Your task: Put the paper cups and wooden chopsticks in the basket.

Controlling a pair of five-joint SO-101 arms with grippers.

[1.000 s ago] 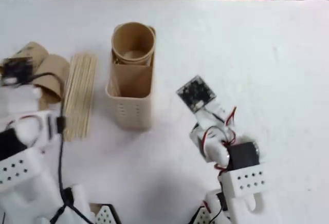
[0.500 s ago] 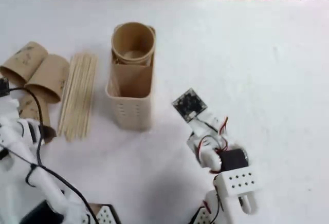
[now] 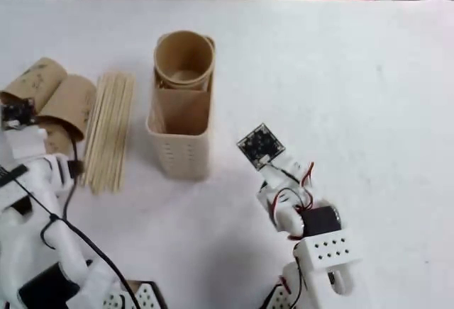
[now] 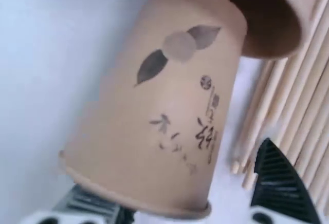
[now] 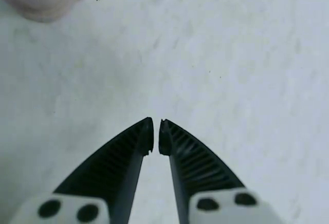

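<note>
Three loose cups: paper cups (image 3: 69,103) lie on their sides by the left edge of the surface, and the nearest cup (image 4: 154,111) is partly under the left arm.
Stowed cup: one cup (image 3: 184,57) stands upright in the far compartment of the basket (image 3: 179,154).
Chopsticks: the wooden chopsticks (image 3: 106,132) lie flat in a bundle between the loose cups and the basket, just beside the cups.
Left end effector (image 4: 175,175): wide, one finger on each side of the nearest cup's rim end. The dark finger (image 4: 277,178) stands apart from the cup wall, next to the chopstick ends.
Right end effector (image 5: 156,134): narrow, tips almost touching, holding nothing, over bare surface right of the basket toward the near edge.
Step in hand: most likely the grasp on the nearest cup.
Doing it well: close slowly and only until the wall is held, since thin paper buckles easily. Grip close to the rolled rim, where the cup is stiffest. Keep the dark finger off the chopsticks so none get pinched in.
Risk: a cup on its side may roll out from a lopsided squeeze.
</note>
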